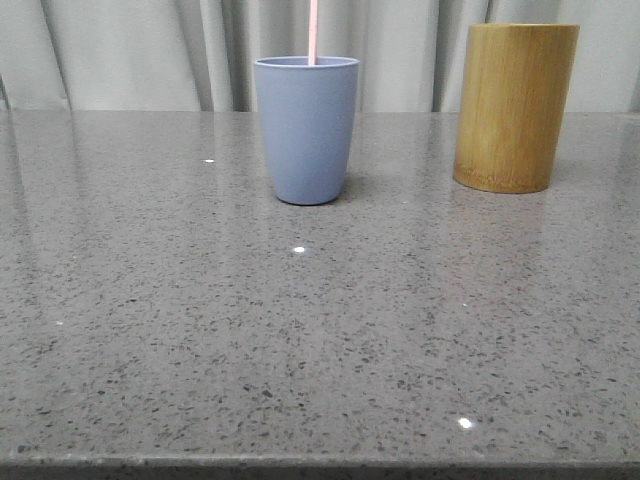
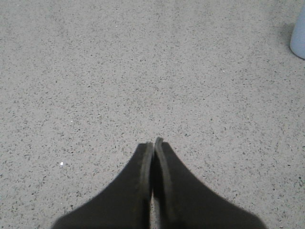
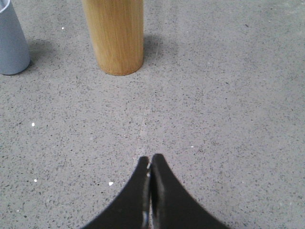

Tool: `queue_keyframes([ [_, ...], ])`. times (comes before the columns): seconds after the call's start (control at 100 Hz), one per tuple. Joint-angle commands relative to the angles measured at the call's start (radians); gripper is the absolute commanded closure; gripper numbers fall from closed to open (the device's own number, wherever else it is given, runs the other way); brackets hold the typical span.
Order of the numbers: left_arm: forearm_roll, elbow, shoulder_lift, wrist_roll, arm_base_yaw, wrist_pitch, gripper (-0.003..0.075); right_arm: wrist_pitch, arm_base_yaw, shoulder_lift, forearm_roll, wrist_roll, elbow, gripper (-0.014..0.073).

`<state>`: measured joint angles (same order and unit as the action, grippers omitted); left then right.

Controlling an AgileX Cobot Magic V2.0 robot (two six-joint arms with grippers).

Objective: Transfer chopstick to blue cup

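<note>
The blue cup point(image 1: 306, 128) stands upright at the back middle of the grey speckled table. A pale pink chopstick point(image 1: 313, 30) sticks up out of it and runs past the top of the front view. The cup's edge shows in the left wrist view point(image 2: 299, 36) and its side in the right wrist view point(image 3: 10, 43). My left gripper point(image 2: 154, 141) is shut and empty over bare table, apart from the cup. My right gripper point(image 3: 150, 159) is shut and empty, short of the bamboo holder. Neither gripper shows in the front view.
A tan bamboo cylinder holder point(image 1: 515, 105) stands at the back right, also in the right wrist view point(image 3: 114, 34). Grey curtains point(image 1: 130, 50) hang behind the table. The table's front edge point(image 1: 320, 466) runs along the bottom of the front view.
</note>
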<state>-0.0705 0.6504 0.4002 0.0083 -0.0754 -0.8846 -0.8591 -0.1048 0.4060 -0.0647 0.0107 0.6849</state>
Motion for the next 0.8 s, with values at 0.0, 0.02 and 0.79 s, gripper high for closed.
queue_keyframes([
  [0.0, -0.009, 0.026, 0.007, -0.003, 0.003, 0.078, 0.0739, 0.064, 0.007, 0.005, 0.010, -0.011, 0.025, 0.0661],
  [0.02, -0.009, 0.026, 0.007, -0.003, 0.003, 0.078, 0.0739, 0.064, 0.007, 0.005, 0.010, -0.011, 0.025, 0.0661],
  [0.79, 0.092, -0.558, -0.444, -0.008, 0.003, 0.803, 0.0739, 0.064, 0.007, 0.005, 0.010, -0.011, 0.025, 0.0661],
])
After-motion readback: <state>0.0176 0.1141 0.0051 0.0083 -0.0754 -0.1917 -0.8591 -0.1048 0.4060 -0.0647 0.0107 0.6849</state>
